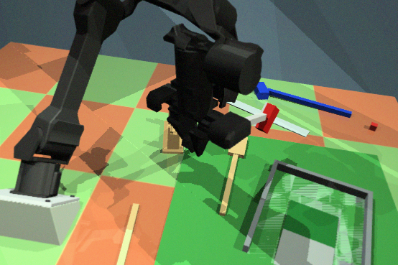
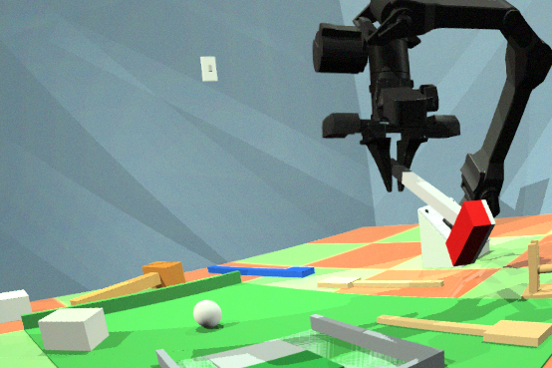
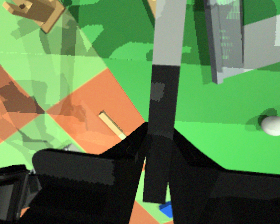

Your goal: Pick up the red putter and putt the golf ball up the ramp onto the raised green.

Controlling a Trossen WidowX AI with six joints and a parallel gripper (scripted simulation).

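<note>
The table, chequered orange and pale green, carries a darker green mat across its near right part. The black arm rises from its grey base at the near left and arches over to hang the jaws high above the table. A grey-walled raised green sits on the mat at the near right. The jaws are clamped on the dark grip end of the red putter, which is lifted clear of the table; its pale shaft slants down to the red head, hanging in the air. In the wrist view the shaft runs straight out between the two dark fingers. A blue putter lies on the far right of the table, a tan wooden one on the mat below the jaws. The white golf ball rests on the mat, well apart from the putter head
</note>
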